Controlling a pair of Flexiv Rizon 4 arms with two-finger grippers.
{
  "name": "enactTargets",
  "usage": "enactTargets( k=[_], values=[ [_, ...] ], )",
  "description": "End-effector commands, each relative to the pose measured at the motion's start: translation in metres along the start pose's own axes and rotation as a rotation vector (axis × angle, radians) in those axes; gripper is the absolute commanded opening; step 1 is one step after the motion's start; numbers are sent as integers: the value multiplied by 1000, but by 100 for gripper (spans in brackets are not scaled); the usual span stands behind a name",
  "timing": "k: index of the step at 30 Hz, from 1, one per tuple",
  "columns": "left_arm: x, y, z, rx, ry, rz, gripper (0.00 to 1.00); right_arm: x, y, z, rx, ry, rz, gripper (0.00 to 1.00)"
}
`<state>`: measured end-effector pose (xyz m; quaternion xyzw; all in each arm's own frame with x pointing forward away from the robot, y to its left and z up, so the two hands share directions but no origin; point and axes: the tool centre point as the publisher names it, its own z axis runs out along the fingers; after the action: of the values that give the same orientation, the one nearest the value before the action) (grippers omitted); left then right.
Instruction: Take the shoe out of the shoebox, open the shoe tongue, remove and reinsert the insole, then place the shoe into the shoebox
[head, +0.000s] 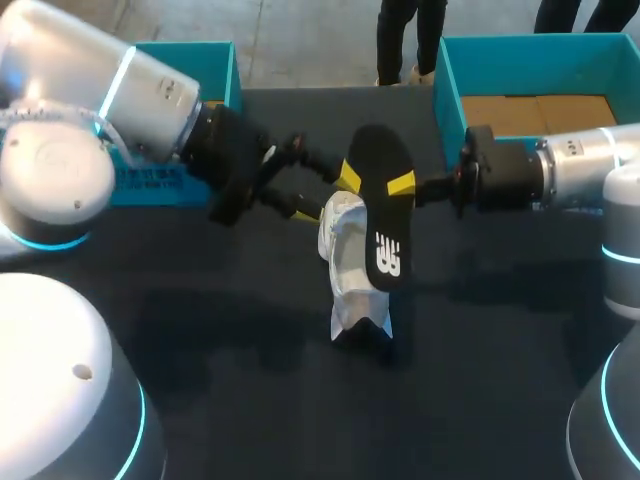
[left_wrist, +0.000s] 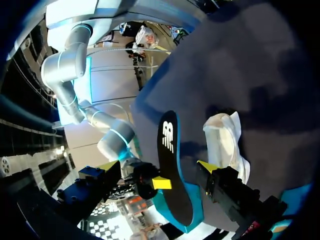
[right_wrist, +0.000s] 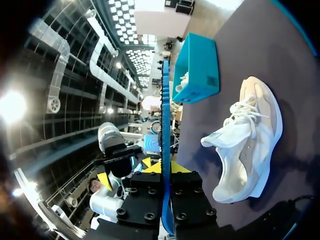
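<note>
A black insole (head: 383, 210) with a white logo hangs in the air over the table's middle, and my right gripper (head: 402, 186) is shut on its edge. In the right wrist view the insole (right_wrist: 165, 110) shows edge-on as a thin blue strip between the right gripper's (right_wrist: 165, 168) yellow tips. My left gripper (head: 335, 195) stands open, both fingers to the left of the insole (left_wrist: 172, 165), touching nothing that I can see. The white shoe (head: 350, 265) rests on the dark table below the insole. It lies below the left gripper (left_wrist: 157, 168).
A teal shoebox (head: 450, 85) with a cardboard floor stands at the back right. A second teal box (head: 215, 60) sits at the back left, behind my left arm, and shows ahead of the right gripper as the teal box (right_wrist: 197, 70).
</note>
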<state>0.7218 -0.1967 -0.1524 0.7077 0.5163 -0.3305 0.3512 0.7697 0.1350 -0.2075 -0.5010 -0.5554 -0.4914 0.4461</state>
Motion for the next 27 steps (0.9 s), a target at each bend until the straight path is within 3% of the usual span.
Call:
enactTargets(
  k=[1, 15, 27],
  values=[
    [-6, 4, -4, 41, 170, -6, 100, -2, -1, 2, 0, 1, -2, 0],
    [-5, 5, -14, 92, 405, -82, 100, -9, -7, 1, 1, -18, -2, 0],
    [-6, 11, -20, 82, 573, -169, 100, -13, -10, 3, -5, -11, -4, 0]
  ],
)
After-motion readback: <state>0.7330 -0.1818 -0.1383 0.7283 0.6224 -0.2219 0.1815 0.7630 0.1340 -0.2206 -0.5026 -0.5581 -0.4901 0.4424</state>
